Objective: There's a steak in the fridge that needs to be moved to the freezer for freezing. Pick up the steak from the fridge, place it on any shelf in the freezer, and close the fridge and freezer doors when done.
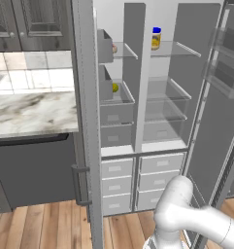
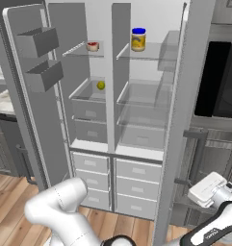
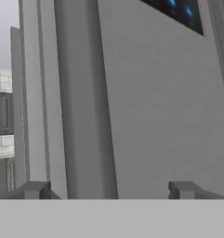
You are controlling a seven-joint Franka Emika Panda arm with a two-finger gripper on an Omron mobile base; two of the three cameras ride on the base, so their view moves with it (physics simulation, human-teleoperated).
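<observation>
upper left shelf (image 2: 79,52): a small red and white item (image 2: 92,46), too small to identify
upper right shelf (image 2: 151,52): a yellow jar with a blue lid (image 2: 138,39)
middle left shelf (image 2: 86,93): a small yellow-green fruit (image 2: 101,85)

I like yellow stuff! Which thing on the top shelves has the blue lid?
The yellow jar on the top right shelf has the blue lid. The small red-and-white item on the top left shelf has no lid.
</observation>
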